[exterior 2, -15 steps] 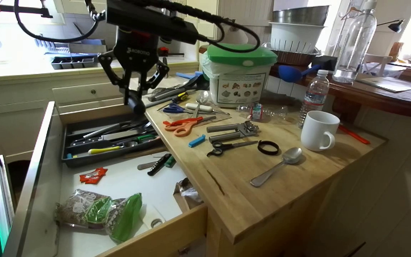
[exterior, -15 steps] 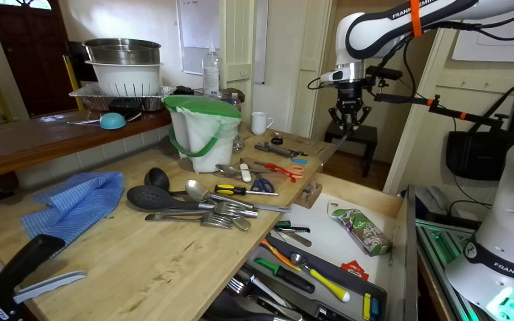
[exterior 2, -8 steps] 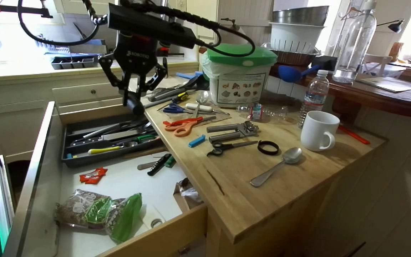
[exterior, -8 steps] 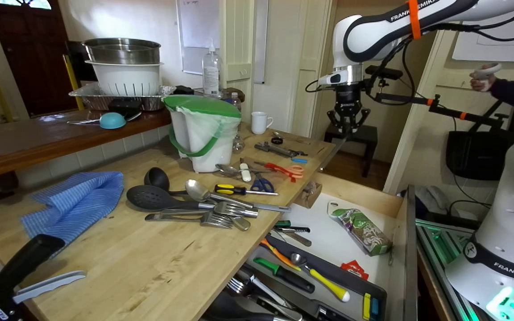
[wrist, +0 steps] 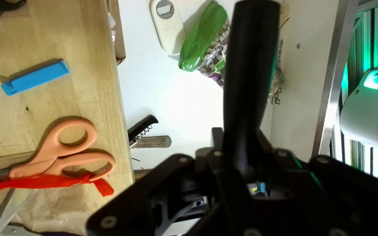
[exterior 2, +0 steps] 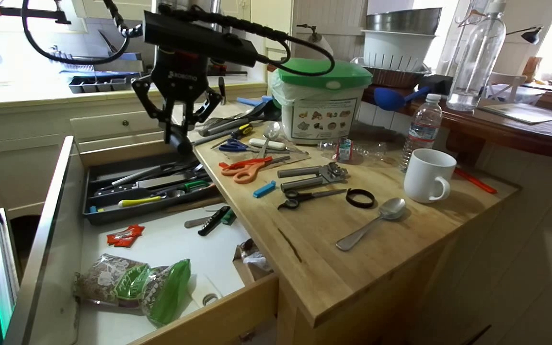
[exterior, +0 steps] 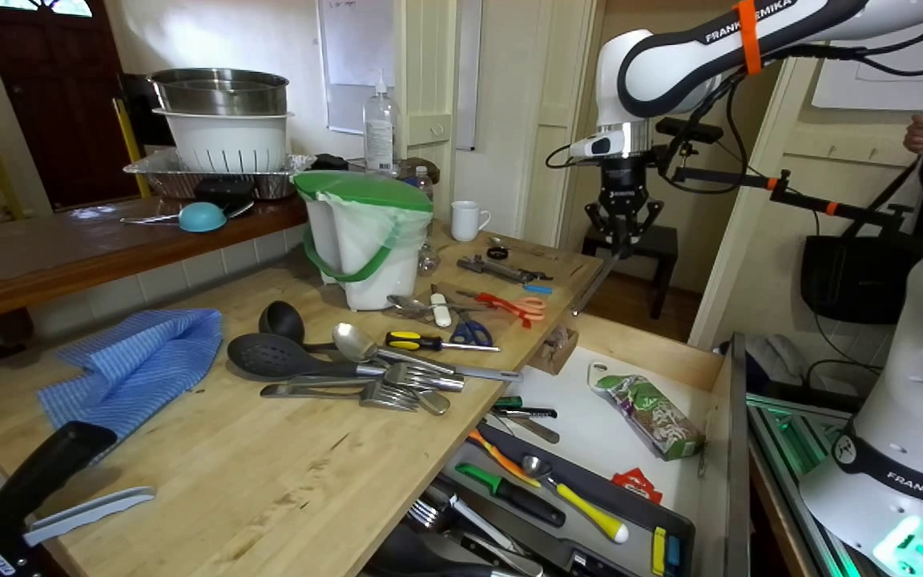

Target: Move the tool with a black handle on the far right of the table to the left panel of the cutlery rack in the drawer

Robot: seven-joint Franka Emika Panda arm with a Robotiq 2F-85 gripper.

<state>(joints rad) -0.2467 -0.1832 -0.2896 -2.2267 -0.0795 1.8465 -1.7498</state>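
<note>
My gripper (exterior: 620,240) is shut on the black handle of a tool, high over the drawer (exterior: 738,441). In an exterior view the handle (exterior 2: 180,140) points toward the camera. In the other exterior view the tool's thin grey shaft (exterior: 594,284) slants down and away from the jaws. In the wrist view the gripper (wrist: 241,141) pinches the handle (wrist: 252,62), and the shaft is hidden. The dark cutlery rack (exterior 2: 97,217) lies in the drawer's far part and holds utensils; it also shows in an exterior view (exterior: 590,474). The table (exterior 2: 324,273) stands beside the drawer.
A bagged food packet (exterior 2: 132,282), a red packet (exterior 2: 125,235) and a corkscrew (wrist: 142,127) lie in the drawer. Orange scissors (wrist: 67,150), a can opener (exterior 2: 316,176), a spoon (exterior 2: 372,223), a mug (exterior 2: 428,173) and a green-lidded bin (exterior 2: 321,100) are on the table.
My gripper has moved slightly down with the tool, and slightly to the left in both exterior views. A person's hand with a controller has come into view at the right of an exterior view.
</note>
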